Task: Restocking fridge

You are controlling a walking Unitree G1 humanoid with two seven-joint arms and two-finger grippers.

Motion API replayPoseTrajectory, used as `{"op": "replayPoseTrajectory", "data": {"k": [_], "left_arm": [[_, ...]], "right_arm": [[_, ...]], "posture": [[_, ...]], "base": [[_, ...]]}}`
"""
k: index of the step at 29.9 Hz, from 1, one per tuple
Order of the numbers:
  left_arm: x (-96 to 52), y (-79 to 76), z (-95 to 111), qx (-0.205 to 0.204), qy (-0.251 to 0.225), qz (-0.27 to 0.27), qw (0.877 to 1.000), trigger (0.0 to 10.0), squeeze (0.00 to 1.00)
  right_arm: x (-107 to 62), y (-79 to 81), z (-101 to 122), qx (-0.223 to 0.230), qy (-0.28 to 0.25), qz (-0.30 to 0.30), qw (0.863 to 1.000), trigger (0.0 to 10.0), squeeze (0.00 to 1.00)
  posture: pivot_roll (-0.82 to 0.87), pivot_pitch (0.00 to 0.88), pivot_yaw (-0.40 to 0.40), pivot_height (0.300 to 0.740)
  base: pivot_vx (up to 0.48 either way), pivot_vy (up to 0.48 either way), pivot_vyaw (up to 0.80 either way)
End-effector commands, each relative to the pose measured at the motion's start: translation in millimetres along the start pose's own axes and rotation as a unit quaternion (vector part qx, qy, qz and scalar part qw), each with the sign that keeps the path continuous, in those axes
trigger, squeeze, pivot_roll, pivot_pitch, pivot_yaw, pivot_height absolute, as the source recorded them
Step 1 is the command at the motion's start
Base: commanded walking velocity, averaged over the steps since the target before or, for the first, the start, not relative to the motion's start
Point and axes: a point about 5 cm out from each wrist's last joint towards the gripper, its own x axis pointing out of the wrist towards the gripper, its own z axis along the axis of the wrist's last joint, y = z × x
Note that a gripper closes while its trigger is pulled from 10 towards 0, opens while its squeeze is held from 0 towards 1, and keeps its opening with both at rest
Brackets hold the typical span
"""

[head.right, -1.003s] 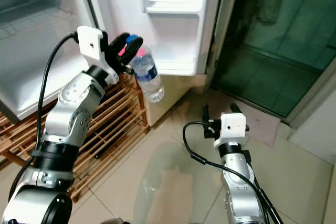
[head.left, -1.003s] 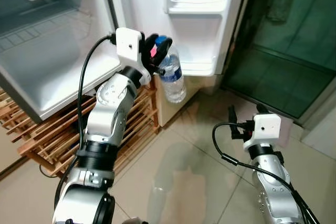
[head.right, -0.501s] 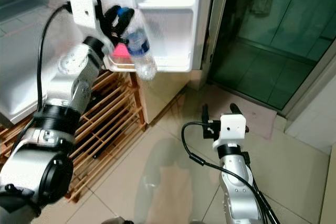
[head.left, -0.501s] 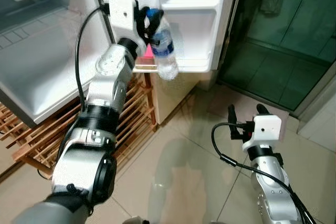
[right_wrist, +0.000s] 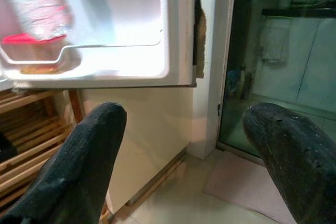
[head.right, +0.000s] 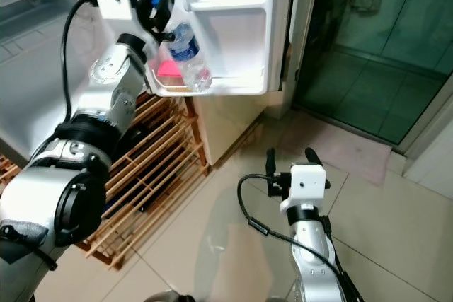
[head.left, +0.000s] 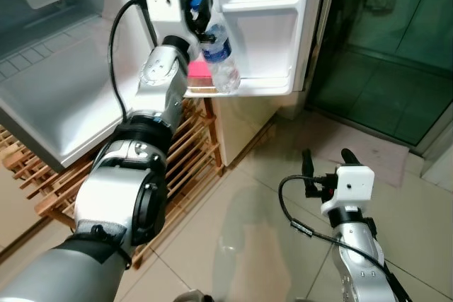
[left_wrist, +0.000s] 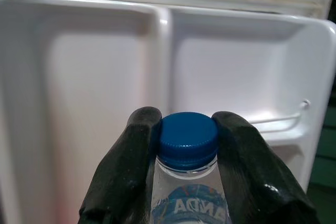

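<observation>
Our left gripper (head.left: 200, 13) raised at the fridge door (head.left: 265, 26), jaws clamped; right gripper (head.left: 327, 167) low, jaws spread.

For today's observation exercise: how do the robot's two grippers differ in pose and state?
The left gripper is raised to the fridge door shelf, jaws shut on the water bottle neck; the right gripper sits low over the floor tiles, jaws open and empty. Both have black fingers.

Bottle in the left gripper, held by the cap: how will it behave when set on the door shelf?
The bottle looks full, so probably heavy for its size. The left gripper pinches only the cap, so it may swing. Tall and narrow, it could tip on the door shelf beside the pink box.
</observation>
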Motion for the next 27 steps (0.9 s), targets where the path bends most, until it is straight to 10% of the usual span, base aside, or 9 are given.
{"op": "replayPoseTrajectory", "data": {"k": [1,16,27], "left_arm": [[3.7,-2.1,7.8,0.001,-0.018,0.004,1.0,10.0,0.0],[9.2,-6.4,12.3,0.014,-0.021,0.013,1.0,10.0,0.0],[-22.2,26.7,-6.0,0.069,0.014,-0.094,0.993,10.0,0.0]], "right_arm": [[-5.0,1.7,6.0,-0.003,-0.006,0.004,1.0,10.0,0.0],[-55.2,-1.2,10.6,-0.006,0.036,-0.035,0.999,10.0,0.0],[-35.8,-23.8,23.6,-0.012,0.014,-0.061,0.998,10.0,0.0]], "posture": [[-0.29,0.0,0.176,0.74],[-0.4,0.076,0.204,0.74],[-0.28,0.017,0.128,0.74]], "base": [[0.0,0.0,0.0],[0.0,0.0,0.0],[0.0,0.0,0.0]]}}
